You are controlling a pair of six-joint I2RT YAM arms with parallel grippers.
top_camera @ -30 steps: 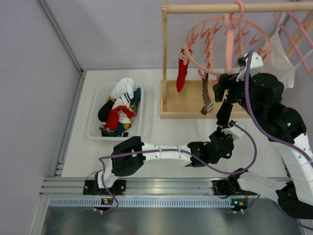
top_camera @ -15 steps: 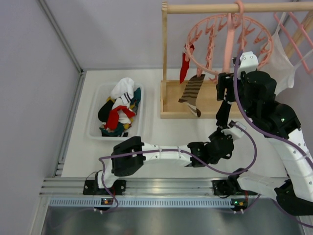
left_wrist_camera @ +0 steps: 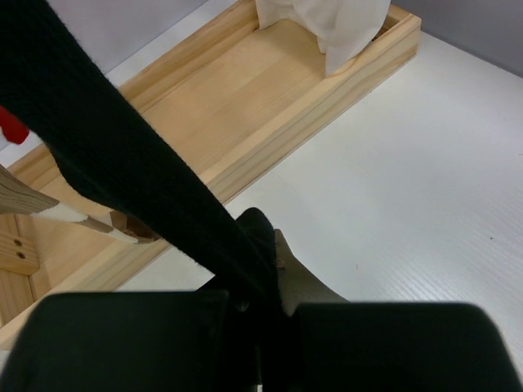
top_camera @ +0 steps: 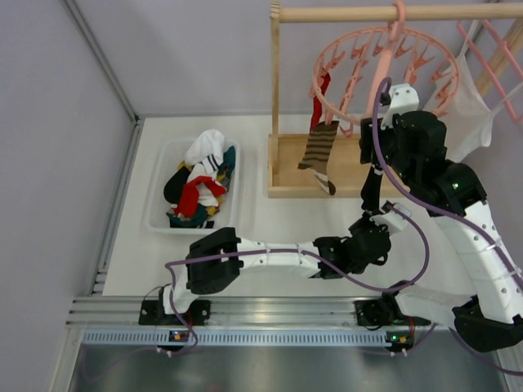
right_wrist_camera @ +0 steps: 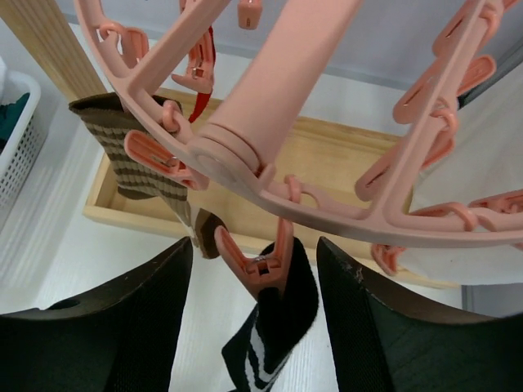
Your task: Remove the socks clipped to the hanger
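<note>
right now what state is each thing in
hanger: hooked on the wooden bar
red sock: clipped, hanging
brown striped sock: clipped, hanging
black sock: clipped at top, pulled taut
left gripper: shut on black sock
right gripper: open, flanking the black sock's clip
bin: holds loose socks

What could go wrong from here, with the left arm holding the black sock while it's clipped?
1. The left end effector is shut on the black sock, which runs taut to its clip; pulling before that clip opens could drag the hanger sideways or stretch the sock.
2. The right end effector is open around that clip, with other clips close by; closing slightly off could pinch the hanger instead.
</note>
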